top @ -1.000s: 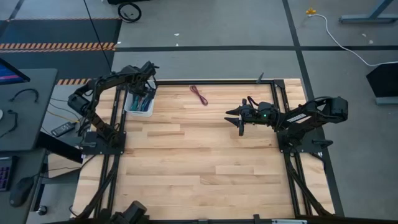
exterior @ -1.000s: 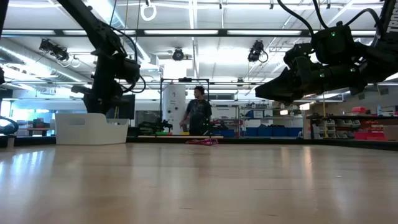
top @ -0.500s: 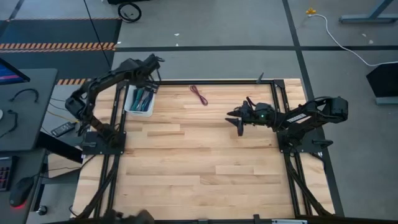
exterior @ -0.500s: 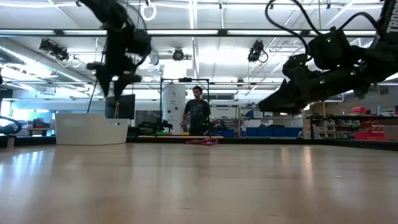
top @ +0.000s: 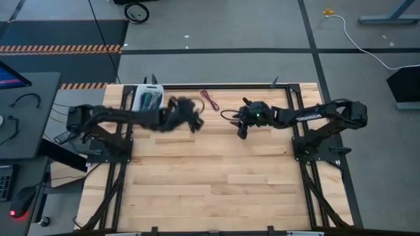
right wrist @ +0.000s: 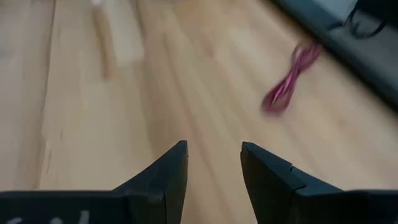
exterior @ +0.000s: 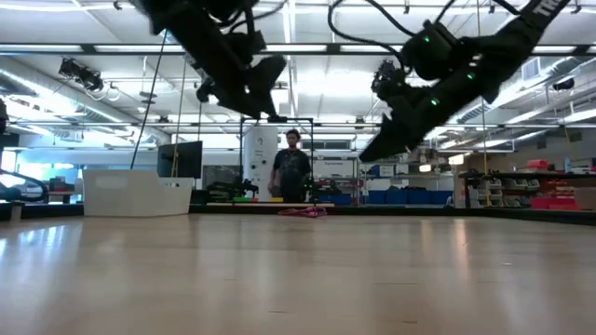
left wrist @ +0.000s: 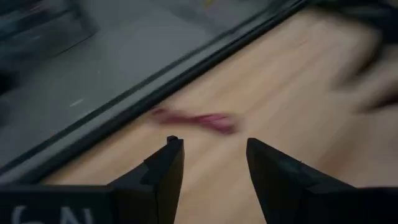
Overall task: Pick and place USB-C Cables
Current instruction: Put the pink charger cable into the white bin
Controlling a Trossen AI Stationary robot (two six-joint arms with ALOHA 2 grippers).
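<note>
A maroon coiled USB-C cable (top: 210, 99) lies flat on the wood near the table's far edge; it also shows in the low view (exterior: 303, 212), the left wrist view (left wrist: 196, 119) and the right wrist view (right wrist: 289, 81). Several more cables (top: 149, 99) lie in a white bin (top: 139, 111) at the far left corner. My left gripper (top: 194, 122) hovers open, left of and nearer than the maroon cable, blurred. My right gripper (top: 239, 126) hovers open to the cable's right. Both are well above the table (exterior: 265, 102) (exterior: 372, 149).
A black metal frame (top: 289, 98) borders the table. The white bin (exterior: 138, 193) stands on the wood at the far left. Bare wood (top: 210, 177) spreads over the middle and near side. A person (exterior: 294, 167) stands in the room beyond the table.
My left arm has swung fast from above the white bin toward the table's right and near side, ending close to the maroon cable. My right gripper has stayed nearly in place. The cable has stayed put.
</note>
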